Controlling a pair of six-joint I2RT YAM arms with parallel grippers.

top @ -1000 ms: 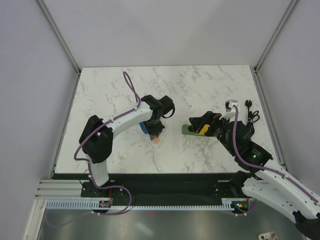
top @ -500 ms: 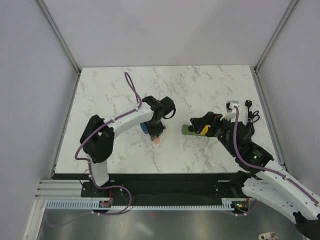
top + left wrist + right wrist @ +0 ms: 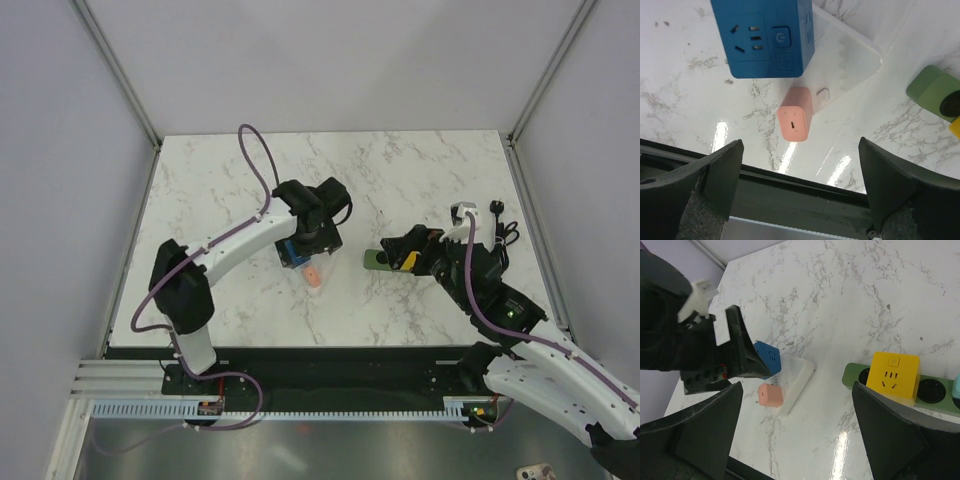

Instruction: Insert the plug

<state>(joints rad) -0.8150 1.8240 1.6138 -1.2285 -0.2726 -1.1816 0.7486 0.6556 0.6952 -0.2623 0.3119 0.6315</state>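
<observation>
The plug (image 3: 892, 374), a yellow cube, is sitting on top of the green socket strip (image 3: 935, 390), socket face pointing up toward the right wrist camera. Cannot tell whether it is fully seated.

The right gripper (image 3: 797, 410) is hanging over the marble table (image 3: 420, 170) with its jaws spread wide, gripping nothing. In its wrist view the plug is lying just past the tip of the right-hand finger (image 3: 885, 430), off to that side rather than centred in the gap, with no contact showing. From the top view the plug (image 3: 408, 260) is showing right at the black fingertips, on the green socket strip (image 3: 378, 261).

The left gripper (image 3: 800, 150) is also standing wide open and empty, hovering over a pink block (image 3: 795, 121) and a blue cube (image 3: 765, 37), both lying beside a white strip (image 3: 850, 50). The plug is peeking in at the far right edge of that view (image 3: 955, 129), well apart from the left fingers (image 3: 715, 170).
</observation>
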